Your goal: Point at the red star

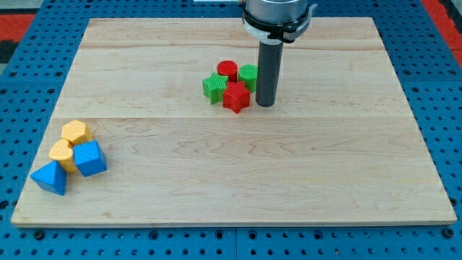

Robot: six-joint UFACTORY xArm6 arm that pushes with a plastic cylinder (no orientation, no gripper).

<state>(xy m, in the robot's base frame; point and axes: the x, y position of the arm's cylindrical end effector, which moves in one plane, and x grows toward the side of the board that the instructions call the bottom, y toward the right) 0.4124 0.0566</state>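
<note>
The red star (pixel 235 97) lies near the board's top middle. It sits in a tight cluster with a green star (pixel 214 87) to its left, a red cylinder (pixel 227 71) above it and a green cylinder (pixel 248 74) at its upper right. My tip (pixel 265 105) rests on the board just to the right of the red star, a small gap away, below the green cylinder.
At the view's lower left a second cluster holds two yellow blocks (pixel 74 133) (pixel 62 152), a blue cube (pixel 90 158) and a blue triangular block (pixel 49 178). The wooden board (pixel 289 173) lies on a blue perforated table.
</note>
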